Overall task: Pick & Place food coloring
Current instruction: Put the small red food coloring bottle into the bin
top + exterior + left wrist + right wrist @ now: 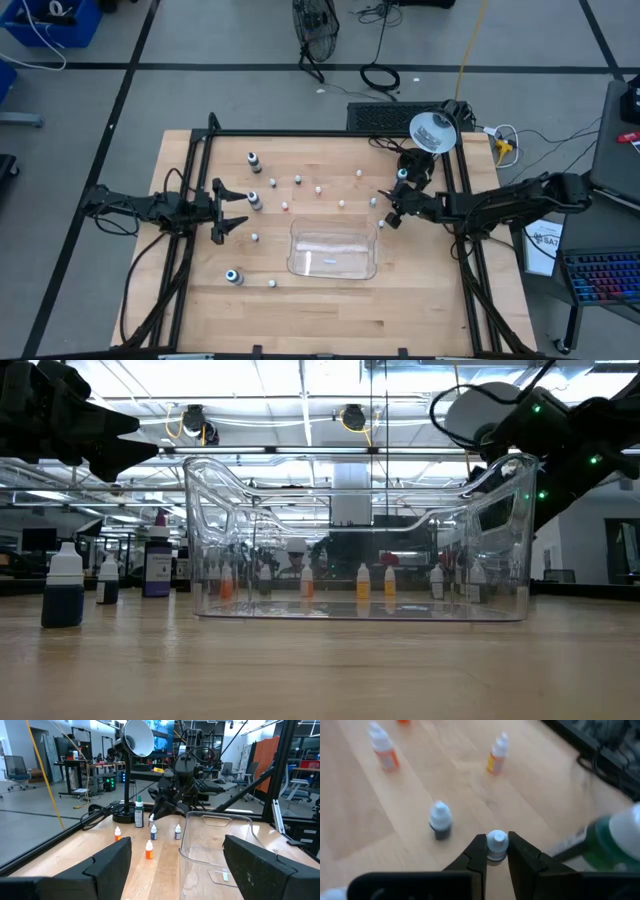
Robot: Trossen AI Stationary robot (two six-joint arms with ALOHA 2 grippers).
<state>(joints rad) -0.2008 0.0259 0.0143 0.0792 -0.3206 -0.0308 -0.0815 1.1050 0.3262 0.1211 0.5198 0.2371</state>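
Food coloring: small white-capped bottle (497,843) pinched between my right gripper (497,851) fingers.
Left gripper (222,212): mine, spread wide, empty, beside the tray (333,266).

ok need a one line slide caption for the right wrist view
Right gripper shut on a small white-capped food coloring bottle, with more little bottles standing on the wooden table beyond.

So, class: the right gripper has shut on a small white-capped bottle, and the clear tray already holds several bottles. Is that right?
Not quite. The right gripper is shut on the small white-capped bottle, but the high view shows the clear tray holds no bottles; they stand on the table around it.
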